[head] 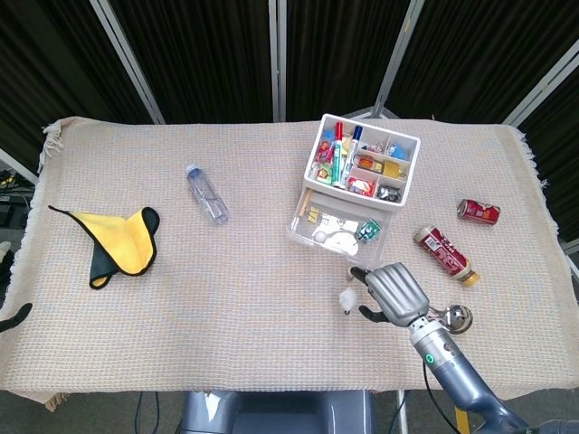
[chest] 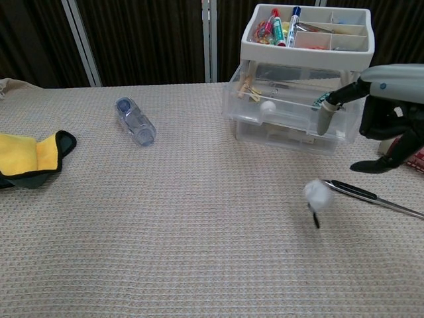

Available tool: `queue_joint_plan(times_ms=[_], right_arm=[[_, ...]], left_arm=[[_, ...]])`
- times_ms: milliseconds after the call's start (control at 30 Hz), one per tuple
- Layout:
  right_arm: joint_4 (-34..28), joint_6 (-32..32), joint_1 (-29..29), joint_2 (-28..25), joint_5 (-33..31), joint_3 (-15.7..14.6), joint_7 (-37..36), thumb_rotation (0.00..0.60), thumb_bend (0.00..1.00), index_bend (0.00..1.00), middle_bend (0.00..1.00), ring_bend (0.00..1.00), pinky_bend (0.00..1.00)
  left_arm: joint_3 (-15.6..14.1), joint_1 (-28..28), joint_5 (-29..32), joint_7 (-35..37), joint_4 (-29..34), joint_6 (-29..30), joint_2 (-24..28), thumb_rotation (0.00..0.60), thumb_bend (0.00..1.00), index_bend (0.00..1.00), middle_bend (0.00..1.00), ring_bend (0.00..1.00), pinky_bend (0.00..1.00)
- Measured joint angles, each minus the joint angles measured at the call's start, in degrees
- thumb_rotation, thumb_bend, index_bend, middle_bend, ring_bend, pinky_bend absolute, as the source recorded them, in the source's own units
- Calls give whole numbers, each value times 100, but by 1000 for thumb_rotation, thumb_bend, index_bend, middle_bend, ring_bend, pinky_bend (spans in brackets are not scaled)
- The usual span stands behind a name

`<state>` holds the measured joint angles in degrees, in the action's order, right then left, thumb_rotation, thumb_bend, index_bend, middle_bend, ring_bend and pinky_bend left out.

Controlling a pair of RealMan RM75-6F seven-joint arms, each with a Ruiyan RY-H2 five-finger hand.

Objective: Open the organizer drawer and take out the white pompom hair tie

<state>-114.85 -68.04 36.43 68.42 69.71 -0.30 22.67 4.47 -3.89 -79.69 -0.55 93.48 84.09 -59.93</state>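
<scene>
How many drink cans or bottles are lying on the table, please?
3. A clear plastic bottle lies left of the organizer; a red can lies at the far right; a red-labelled bottle lies just below it. Others may be hidden.

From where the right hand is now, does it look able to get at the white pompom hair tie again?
Probably yes. The white pompom hair tie is falling to the cloth just left of the right hand, whose fingers are spread, and nothing sits between them.
</scene>
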Motion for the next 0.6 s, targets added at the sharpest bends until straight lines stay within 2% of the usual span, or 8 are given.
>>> queue_joint_plan(times_ms=[100, 167, 267, 433, 600], right_arm=[[225, -99, -96, 133, 127, 24, -31, 600, 159, 246, 837, 871, 691], [310, -202, -184, 163, 216, 41, -103, 600, 159, 240, 773, 828, 658], [348, -368, -335, 123, 398, 24, -324, 600, 158, 231, 601, 699, 600], [560, -863, -725, -3, 1079, -86, -868, 600, 154, 182, 249, 325, 328], [1064, -1640, -1260, -144, 1747, -222, -1565, 600, 147, 132, 55, 91, 149]], left_arm=[[2, -7, 11, 4, -11, -18, -4, 600, 247, 0, 0, 0, 0], [0, -10, 10, 3, -11, -24, -6, 600, 247, 0, 0, 0, 0], [-4, -7, -11, -13, -2, -4, -16, 600, 247, 0, 0, 0, 0], [-6, -1, -32, -22, -12, 23, -43, 600, 247, 0, 0, 0, 0], [-5, 5, -78, -19, -48, 76, -90, 600, 246, 0, 0, 0, 0]])
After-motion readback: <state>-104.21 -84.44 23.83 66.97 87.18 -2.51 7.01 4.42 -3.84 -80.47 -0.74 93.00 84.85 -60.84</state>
